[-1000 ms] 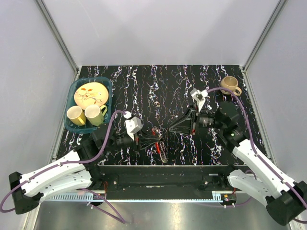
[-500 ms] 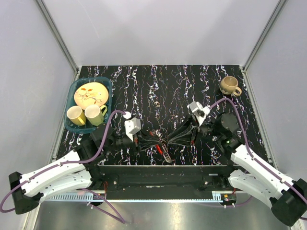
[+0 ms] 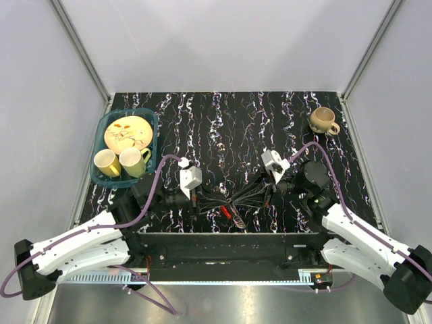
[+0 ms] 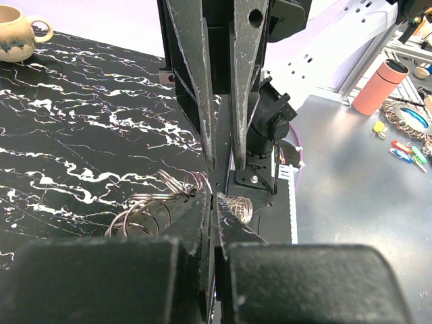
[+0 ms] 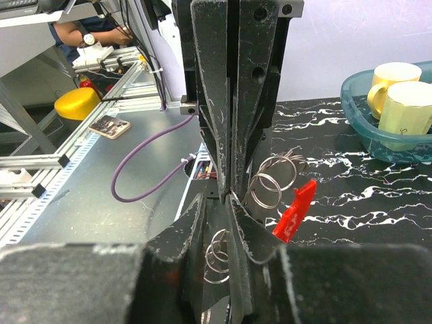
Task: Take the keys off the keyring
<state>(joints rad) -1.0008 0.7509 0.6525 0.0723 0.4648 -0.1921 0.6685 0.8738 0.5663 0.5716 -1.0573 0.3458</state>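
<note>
Two grippers meet tip to tip near the front edge of the black marbled table, about midway between the arm bases. The left gripper has its fingers pressed together. Thin metal loops of the keyring poke out on either side of its tips, so it is pinching the ring. The right gripper reaches in from the opposite side with its fingers also squeezed nearly shut. A coil of the same ring sits in the narrow slit between them (exactly which loop it nips is hidden by the fingers). Several thin metal rings hang in a bunch just beside the left fingertips, low over the table; whether they touch it I cannot tell. A red piece dangles from the loops, tilted, just beside both sets of tips. Well apart, at the far left, a teal basket holds two yellow mugs and a yellow plate. One tan mug stands alone at the far right corner.
</note>
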